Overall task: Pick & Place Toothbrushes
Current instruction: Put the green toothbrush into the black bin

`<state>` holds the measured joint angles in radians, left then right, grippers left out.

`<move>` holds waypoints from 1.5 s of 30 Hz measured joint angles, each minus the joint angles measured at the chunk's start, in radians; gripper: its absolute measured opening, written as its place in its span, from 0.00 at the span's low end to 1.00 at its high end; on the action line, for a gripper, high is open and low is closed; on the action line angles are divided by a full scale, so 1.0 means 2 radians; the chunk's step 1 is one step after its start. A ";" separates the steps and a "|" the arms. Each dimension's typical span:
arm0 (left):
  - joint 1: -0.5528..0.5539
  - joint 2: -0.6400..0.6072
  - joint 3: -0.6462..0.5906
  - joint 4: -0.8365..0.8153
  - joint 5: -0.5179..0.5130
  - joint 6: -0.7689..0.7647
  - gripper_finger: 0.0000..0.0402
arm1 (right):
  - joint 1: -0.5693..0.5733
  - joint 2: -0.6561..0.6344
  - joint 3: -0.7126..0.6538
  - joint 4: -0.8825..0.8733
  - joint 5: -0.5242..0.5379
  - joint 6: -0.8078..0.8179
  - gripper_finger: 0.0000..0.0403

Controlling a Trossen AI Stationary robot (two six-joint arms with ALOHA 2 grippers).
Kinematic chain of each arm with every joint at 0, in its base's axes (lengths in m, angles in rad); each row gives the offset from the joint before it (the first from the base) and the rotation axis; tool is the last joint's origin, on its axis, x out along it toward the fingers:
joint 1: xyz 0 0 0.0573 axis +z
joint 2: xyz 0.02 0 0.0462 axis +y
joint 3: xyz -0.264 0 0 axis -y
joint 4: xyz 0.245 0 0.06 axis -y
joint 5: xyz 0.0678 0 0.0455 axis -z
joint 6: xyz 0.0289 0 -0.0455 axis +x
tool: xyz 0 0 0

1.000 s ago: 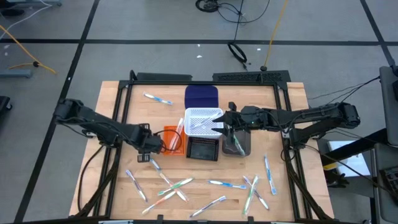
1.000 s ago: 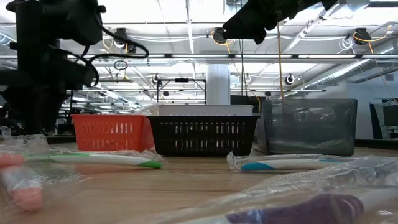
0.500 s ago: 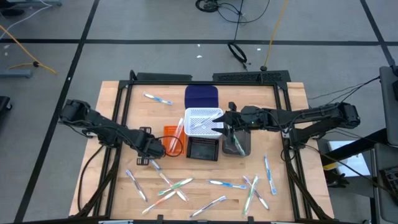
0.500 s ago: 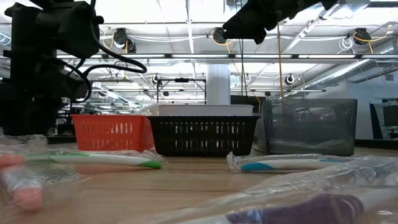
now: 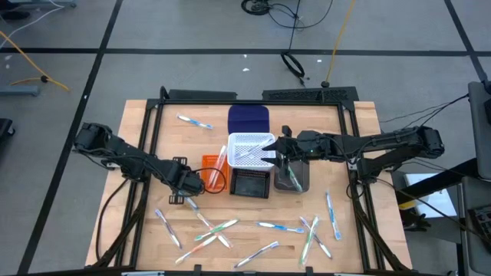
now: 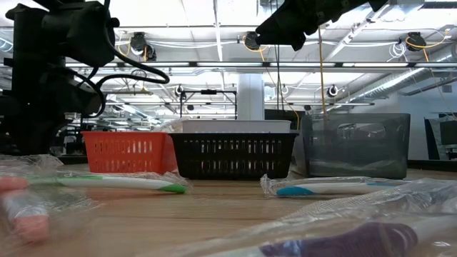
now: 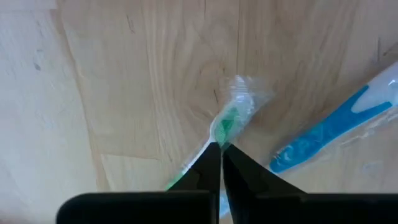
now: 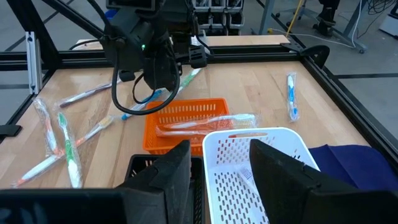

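The left gripper (image 5: 186, 197) sits low over the wooden table (image 5: 138, 222), just left of the orange bin (image 5: 215, 172); its fingers (image 7: 208, 171) are pressed together, pinching the wrapped green toothbrush (image 7: 225, 124), with a blue-handled toothbrush (image 7: 329, 130) lying close beside it. More toothbrushes (image 5: 230, 230) lie scattered across the table's front, and one lies apart at the back (image 5: 195, 122). Two rest across the orange bin. The white bin (image 5: 249, 149) sits behind the black bin (image 5: 250, 184). The right gripper (image 5: 278, 147) hovers with fingers (image 8: 171, 171) spread, between the white bin and the grey bin (image 5: 292, 176)
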<state>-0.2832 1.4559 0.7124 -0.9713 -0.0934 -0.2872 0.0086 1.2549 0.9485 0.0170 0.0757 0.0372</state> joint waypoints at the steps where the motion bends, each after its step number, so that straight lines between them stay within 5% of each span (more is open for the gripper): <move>1: 0.000 0.000 0.000 0.000 0.000 0.000 0.03 | 0.000 0.000 0.000 0.000 0.000 0.000 0.39; 13: 0.001 0.000 0.011 -0.022 -0.013 -0.016 0.00 | 0.000 0.000 0.000 0.000 0.000 0.000 0.39; 22: 0.001 -0.007 0.092 -0.110 -0.048 -0.037 0.00 | 0.000 0.000 0.000 0.000 0.000 0.000 0.39; 40: 0.001 -0.072 0.260 -0.070 -0.149 -0.066 0.00 | 0.000 0.000 0.000 0.000 0.000 -0.002 0.39; 45: 0.001 -0.072 0.290 0.038 -0.171 0.006 0.00 | 0.000 0.000 0.000 0.007 -0.001 -0.002 0.39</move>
<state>-0.2821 1.3121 1.2919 -0.8948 -0.4358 -0.2762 0.0086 1.2556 0.9478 0.0313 0.0738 0.0330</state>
